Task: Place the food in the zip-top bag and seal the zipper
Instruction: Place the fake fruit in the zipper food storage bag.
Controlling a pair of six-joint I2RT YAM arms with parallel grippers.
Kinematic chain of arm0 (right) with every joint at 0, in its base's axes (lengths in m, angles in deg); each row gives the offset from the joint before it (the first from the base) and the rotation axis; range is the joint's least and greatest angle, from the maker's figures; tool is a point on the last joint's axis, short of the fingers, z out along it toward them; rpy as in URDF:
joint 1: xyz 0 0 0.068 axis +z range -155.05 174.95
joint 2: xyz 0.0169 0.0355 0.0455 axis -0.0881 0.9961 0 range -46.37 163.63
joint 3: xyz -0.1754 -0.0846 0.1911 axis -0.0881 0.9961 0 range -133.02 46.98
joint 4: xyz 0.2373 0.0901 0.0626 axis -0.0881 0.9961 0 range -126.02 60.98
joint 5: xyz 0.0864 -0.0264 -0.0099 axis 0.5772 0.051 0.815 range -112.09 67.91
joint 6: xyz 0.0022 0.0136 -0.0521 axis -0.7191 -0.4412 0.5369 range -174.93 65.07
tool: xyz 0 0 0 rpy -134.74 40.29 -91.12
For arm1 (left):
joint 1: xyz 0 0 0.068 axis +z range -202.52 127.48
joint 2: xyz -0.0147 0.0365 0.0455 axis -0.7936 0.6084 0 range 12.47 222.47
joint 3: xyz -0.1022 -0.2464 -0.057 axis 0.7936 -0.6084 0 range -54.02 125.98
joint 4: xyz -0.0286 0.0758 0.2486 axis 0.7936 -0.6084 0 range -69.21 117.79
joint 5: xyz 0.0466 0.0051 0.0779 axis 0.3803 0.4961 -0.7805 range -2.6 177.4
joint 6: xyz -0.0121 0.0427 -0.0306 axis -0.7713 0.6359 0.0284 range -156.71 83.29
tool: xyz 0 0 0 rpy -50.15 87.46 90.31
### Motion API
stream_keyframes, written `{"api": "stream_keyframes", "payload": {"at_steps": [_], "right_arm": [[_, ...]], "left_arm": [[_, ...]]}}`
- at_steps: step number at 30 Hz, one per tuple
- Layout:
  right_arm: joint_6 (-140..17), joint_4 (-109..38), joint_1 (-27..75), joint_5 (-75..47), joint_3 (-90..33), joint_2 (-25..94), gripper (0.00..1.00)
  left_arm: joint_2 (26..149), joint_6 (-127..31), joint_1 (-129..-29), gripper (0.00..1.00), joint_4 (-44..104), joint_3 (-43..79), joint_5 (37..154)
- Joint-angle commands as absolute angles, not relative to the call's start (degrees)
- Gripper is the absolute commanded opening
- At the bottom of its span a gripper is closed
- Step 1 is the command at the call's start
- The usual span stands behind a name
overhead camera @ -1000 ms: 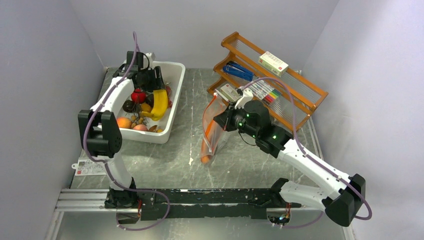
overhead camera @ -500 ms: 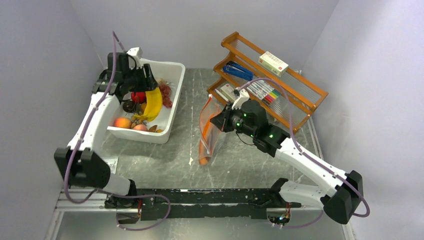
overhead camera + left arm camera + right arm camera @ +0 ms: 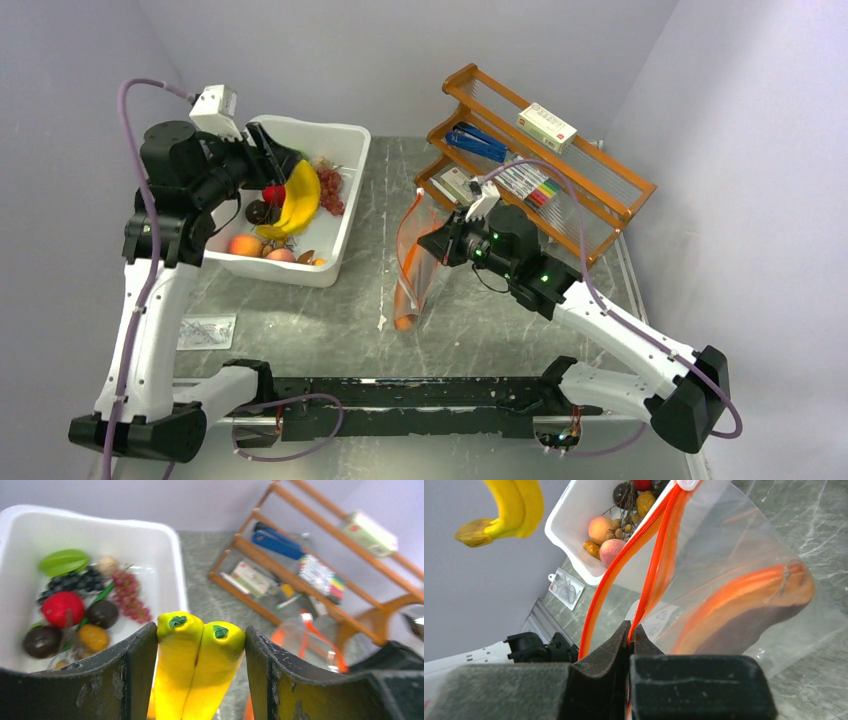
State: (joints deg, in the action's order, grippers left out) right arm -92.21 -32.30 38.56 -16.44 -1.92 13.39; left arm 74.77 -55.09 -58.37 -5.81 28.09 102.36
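My left gripper (image 3: 268, 163) is shut on the yellow banana bunch (image 3: 297, 198) and holds it up over the white bin (image 3: 345, 215); in the left wrist view the bananas (image 3: 199, 665) sit between both fingers. My right gripper (image 3: 447, 243) is shut on one side of the orange-red zipper (image 3: 655, 572) and holds the clear zip-top bag (image 3: 415, 265) up with its mouth open. The dark red-brown, orange-rimmed slab (image 3: 749, 612) lies inside the bag. A white slider tab (image 3: 687, 484) shows at the far end of the zipper. Grapes (image 3: 131, 592) and round fruits (image 3: 62, 609) remain in the bin.
A wooden rack (image 3: 560, 165) with markers, a small box and blue items stands at the back right, close behind the bag. A small label packet (image 3: 205, 331) lies on the table at the near left. Grey walls close in both sides.
My left gripper has lifted the banana bunch out of the bin and the arm has swung up and leftward. My right gripper has shifted the bag slightly left, still held.
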Motion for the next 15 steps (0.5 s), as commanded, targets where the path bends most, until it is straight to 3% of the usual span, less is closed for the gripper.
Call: {"api": "stream_keyframes", "payload": {"at_steps": [1, 8, 15], "right_arm": [[-93.5, -36.9, 38.7, -14.4, -1.6, 12.7, 0.00], [-95.3, -37.0, 38.8, -14.4, -2.2, 14.8, 0.00], [-96.3, -36.0, 39.2, -14.4, -4.2, 17.4, 0.00]], "left_arm": [[71.1, -62.2, -58.4, 0.07, 2.5, 25.4, 115.6], [68.0, -70.6, -58.4, 0.07, 9.3, 21.5, 126.5], [65.2, -88.7, -58.5, 0.07, 32.7, 9.0, 138.0]]}}
